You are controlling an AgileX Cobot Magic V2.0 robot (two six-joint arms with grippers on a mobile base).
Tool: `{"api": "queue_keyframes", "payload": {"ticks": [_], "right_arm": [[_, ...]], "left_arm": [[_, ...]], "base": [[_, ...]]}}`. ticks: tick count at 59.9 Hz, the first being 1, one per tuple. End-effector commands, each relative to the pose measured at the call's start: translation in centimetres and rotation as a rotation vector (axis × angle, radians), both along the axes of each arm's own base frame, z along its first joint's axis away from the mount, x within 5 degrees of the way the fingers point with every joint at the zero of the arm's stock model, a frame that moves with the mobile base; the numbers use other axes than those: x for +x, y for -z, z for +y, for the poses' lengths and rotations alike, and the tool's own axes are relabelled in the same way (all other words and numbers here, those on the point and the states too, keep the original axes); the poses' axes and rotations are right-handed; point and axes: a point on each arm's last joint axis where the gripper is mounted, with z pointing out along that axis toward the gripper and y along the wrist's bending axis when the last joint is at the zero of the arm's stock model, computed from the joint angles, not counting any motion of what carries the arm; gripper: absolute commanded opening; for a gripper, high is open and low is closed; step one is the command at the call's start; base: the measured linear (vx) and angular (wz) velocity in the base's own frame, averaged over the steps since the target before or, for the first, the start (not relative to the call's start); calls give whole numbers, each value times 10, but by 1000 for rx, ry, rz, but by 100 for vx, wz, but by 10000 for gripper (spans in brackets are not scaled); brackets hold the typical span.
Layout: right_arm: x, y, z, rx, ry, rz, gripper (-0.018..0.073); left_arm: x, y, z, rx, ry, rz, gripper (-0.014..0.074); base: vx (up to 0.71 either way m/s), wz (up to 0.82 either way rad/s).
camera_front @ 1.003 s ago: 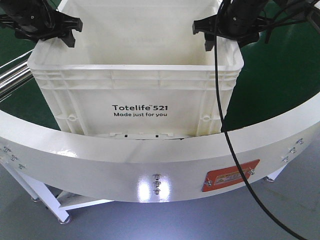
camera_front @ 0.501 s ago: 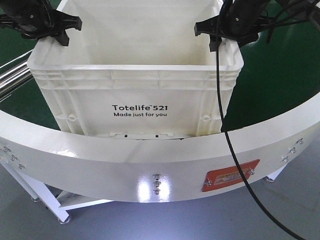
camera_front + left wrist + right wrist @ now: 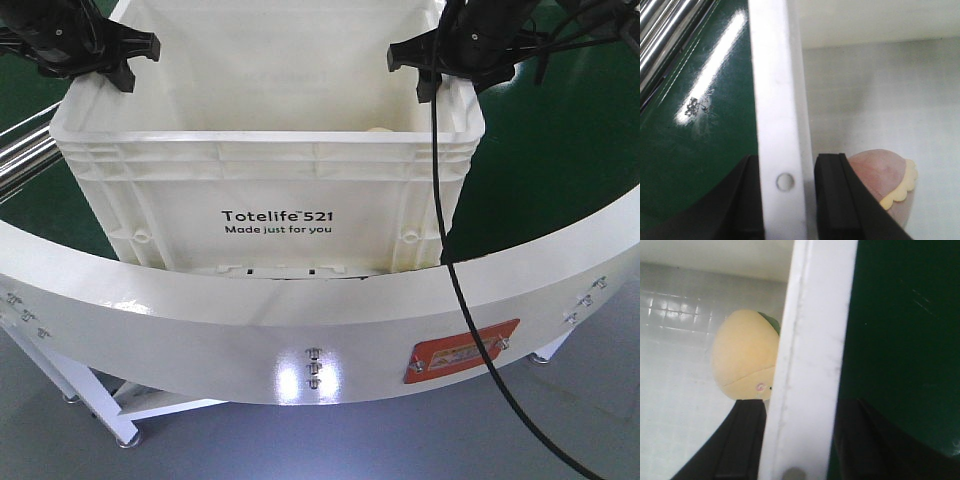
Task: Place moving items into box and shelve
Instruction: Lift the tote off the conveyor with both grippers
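Both of my grippers are clamped onto the side walls of the box. My left gripper straddles the left rim, with one black finger pressed to the outer face and the other to the inner face, so the white rim fills the gap between them. My right gripper grips the opposite rim the same way, one finger inside the box and one outside, above the green surface. Neither gripper has hold of anything but the rim.

Beyond my fingers, the plush toy lies on the pale floor inside the box. My right wrist camera shows its rounded yellow body, a bit of green at the top and a tiny pink mark low on its side. From the front only its top peeks over the near rim, right of the middle.

The box's printed side, "Totelife 521", faces the front camera. I cannot tell whether its base touches the green surface. A curved white frame with a red label runs in front of it. A black cable hangs from my right arm across the box's front right corner. Metal bars run beside the left wall.
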Motion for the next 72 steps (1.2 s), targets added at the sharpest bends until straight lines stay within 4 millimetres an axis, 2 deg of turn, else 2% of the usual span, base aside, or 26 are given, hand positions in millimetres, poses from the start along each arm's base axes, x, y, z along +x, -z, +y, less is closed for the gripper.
{"api": "queue_keyframes", "payload": {"ticks": [1,9,23,39,46,53,64,72], "right_arm": [[-21,-57,-5,43,0,-154,148],[-28,-74,-8,62,-4,-218,148],[-47,-105,-13,88,-5,-303,148],[-83,-142,-25,115,-3,-398,148],[-104,-142,-31,118,-10,-412,148],[-131,-136,-30,66,-36,-445,148],[-180,-119,-21,59,-34,-498,148],[-211,-104,-26,94,6,-525,148]], "left_arm": [[-17,-50,1,-16,13,-175,140],[-24,-62,2,-20,13,-211,140],[-47,-94,4,-33,14,-311,140],[-83,-130,2,-74,-2,-387,140],[-109,-141,-8,-76,34,-445,140],[-134,-138,-14,-56,35,-479,140],[-180,-124,-15,-42,43,-525,140],[-212,-108,-14,-87,57,-542,140]], "base": [[0,0],[0,0],[0,0],[0,0],[0,0],[0,0],[0,0],[0,0]]}}
